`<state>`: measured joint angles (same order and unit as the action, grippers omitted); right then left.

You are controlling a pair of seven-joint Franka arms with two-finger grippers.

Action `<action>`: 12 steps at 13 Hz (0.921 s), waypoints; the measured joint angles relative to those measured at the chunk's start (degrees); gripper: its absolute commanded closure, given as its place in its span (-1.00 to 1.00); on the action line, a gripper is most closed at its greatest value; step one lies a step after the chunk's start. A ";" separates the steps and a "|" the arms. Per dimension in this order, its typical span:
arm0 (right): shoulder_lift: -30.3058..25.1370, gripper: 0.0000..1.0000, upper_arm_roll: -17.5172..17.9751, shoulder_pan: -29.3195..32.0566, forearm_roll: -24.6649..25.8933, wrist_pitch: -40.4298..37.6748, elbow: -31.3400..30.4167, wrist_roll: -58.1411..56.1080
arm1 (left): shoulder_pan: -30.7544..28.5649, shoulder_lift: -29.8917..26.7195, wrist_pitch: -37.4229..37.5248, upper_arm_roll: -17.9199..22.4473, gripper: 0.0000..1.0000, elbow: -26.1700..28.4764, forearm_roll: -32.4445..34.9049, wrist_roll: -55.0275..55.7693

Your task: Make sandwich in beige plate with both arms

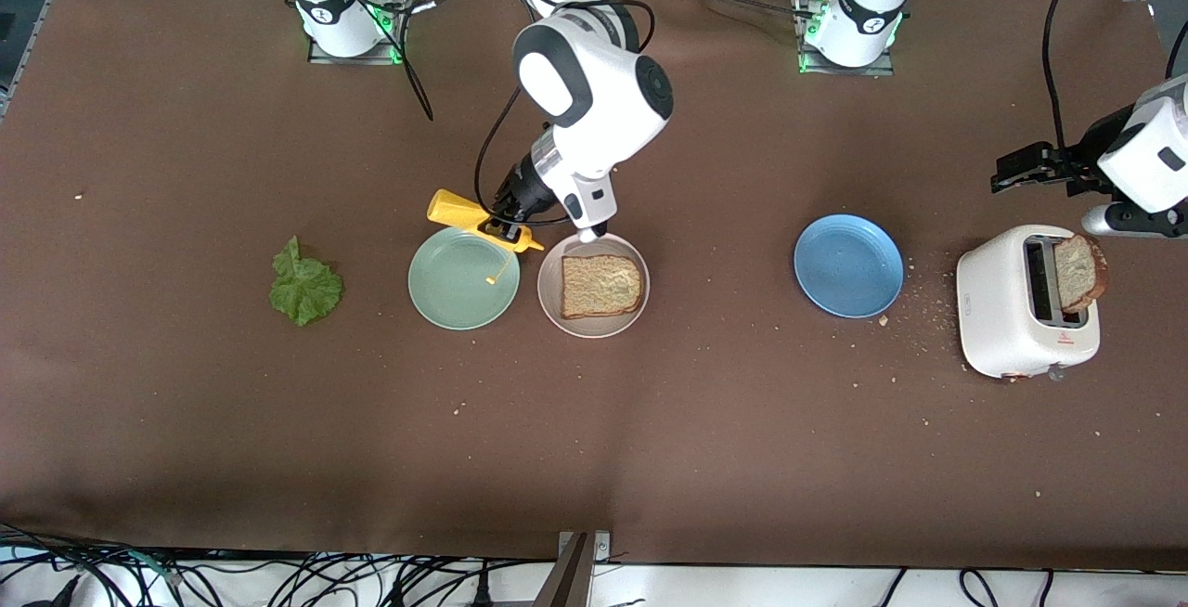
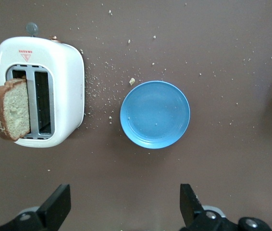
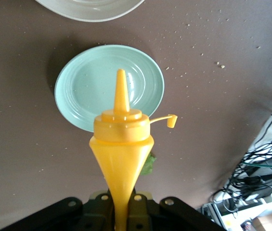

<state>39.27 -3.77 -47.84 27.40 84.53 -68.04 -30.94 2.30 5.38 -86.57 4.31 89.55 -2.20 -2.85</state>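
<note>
A ruffled green lettuce leaf [image 1: 305, 288] lies flat toward the right arm's end of the table. Next comes a smooth mint-green plate [image 1: 445, 296], then the round beige plate [image 1: 594, 327] with a raised rim, holding one square, speckled slice of toast [image 1: 600, 285]. The right gripper [image 1: 509, 214] is clamped on a glossy yellow squeeze bottle [image 1: 459, 212], tilted over the green plate. Farther along sit a blue plate [image 1: 847, 265] and a rounded white toaster [image 1: 1007, 315] with a crusty slice [image 1: 1078, 271] sticking out. The left gripper [image 2: 124, 204] hangs above them, fingers wide apart and empty.
</note>
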 measured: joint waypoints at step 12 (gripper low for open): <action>-4.24 1.00 -0.29 34.99 -49.29 1.51 -2.85 -25.82 | -0.23 -1.09 -0.57 0.21 -1.00 0.67 0.00 0.00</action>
<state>35.03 -4.06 -12.85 -21.89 86.04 -70.89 -56.76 2.07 4.29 -87.13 4.52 90.22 -2.20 -2.85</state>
